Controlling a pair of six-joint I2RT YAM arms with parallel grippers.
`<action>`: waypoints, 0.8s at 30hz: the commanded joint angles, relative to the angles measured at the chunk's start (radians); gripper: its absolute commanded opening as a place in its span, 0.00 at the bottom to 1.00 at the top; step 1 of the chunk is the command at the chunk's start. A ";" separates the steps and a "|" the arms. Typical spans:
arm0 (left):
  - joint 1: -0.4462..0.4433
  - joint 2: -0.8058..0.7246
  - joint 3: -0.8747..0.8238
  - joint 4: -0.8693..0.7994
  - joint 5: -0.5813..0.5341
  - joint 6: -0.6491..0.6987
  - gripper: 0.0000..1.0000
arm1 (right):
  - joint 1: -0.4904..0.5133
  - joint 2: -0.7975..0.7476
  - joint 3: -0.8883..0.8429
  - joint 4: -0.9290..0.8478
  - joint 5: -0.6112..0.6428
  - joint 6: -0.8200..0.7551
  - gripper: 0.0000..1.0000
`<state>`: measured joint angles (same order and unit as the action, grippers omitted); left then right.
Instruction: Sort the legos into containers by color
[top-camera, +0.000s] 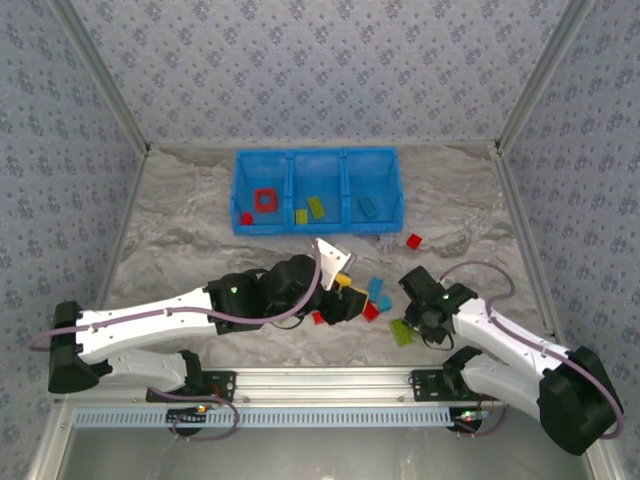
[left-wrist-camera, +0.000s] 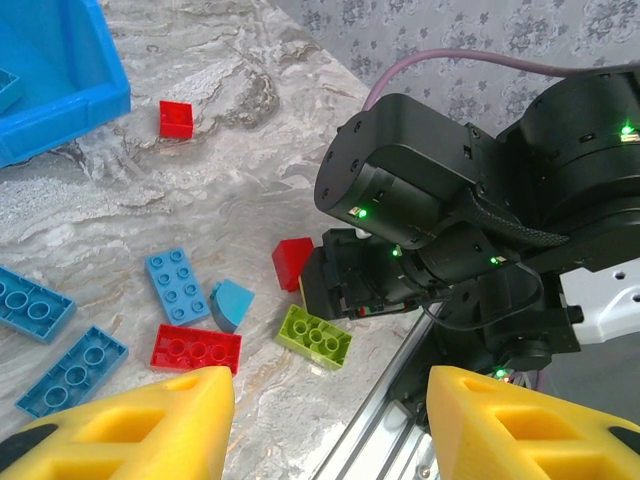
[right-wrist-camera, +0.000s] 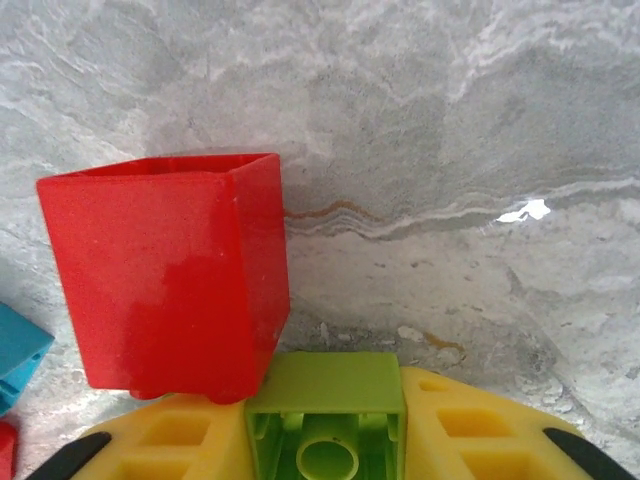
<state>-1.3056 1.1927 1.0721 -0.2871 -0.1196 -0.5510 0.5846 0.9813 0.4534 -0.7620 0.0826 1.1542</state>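
1. Closing on lime green brick (right-wrist-camera: 325, 440): right pincer (right-wrist-camera: 325, 400), low over the desk (right-wrist-camera: 450, 150), near right; red brick (right-wrist-camera: 170, 290) just left of it.
2. Open, empty: left pincer (left-wrist-camera: 328, 385), above loose bricks (left-wrist-camera: 178, 285), near centre.
3. Far centre: blue bin (top-camera: 290, 153), three compartments.

Left gripper (left-wrist-camera: 328, 400) fingers spread wide. Just past them: lime brick (left-wrist-camera: 314, 336), flat red brick (left-wrist-camera: 195, 348), light blue bricks (left-wrist-camera: 178, 285). Right arm (left-wrist-camera: 480, 220) just beside second red brick (left-wrist-camera: 292, 262); bin (left-wrist-camera: 60, 90) corner and lone red brick (left-wrist-camera: 176, 118) far.

one overhead, two close wrist views
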 joint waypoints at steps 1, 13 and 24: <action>-0.008 -0.033 0.008 0.023 -0.004 0.005 0.54 | -0.001 -0.019 -0.004 -0.020 0.025 -0.024 0.31; -0.009 -0.134 0.042 -0.115 -0.297 0.002 0.54 | 0.209 0.057 0.446 -0.103 0.260 -0.295 0.28; -0.009 -0.310 0.064 -0.228 -0.553 0.004 0.54 | 0.201 0.878 1.283 -0.096 0.256 -0.656 0.28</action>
<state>-1.3056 0.9245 1.1049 -0.4545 -0.5514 -0.5419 0.8127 1.7355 1.6020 -0.8043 0.3126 0.6224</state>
